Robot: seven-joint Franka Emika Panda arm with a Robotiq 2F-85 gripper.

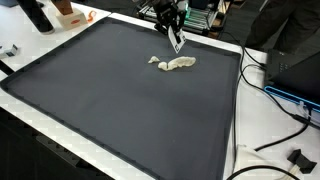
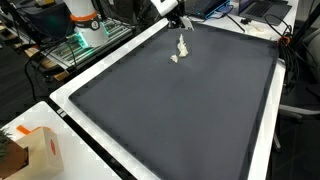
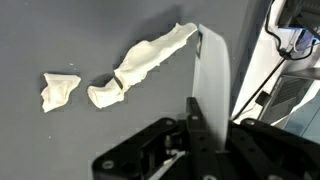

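Dough [image 1: 180, 63], white and lumpy, lies at the far side of my dark mat [image 1: 100, 100]. My gripper [image 1: 176, 40] hangs just above it, fingers pressed together on a thin white blade. A small scrap [image 1: 153, 60] lies just left of the dough. Cables [image 1: 285, 120] trail off the mat's right edge.

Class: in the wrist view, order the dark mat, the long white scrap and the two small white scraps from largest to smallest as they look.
1. dark mat
2. long white scrap
3. left small scrap and middle small scrap: about alike, so left unranked.
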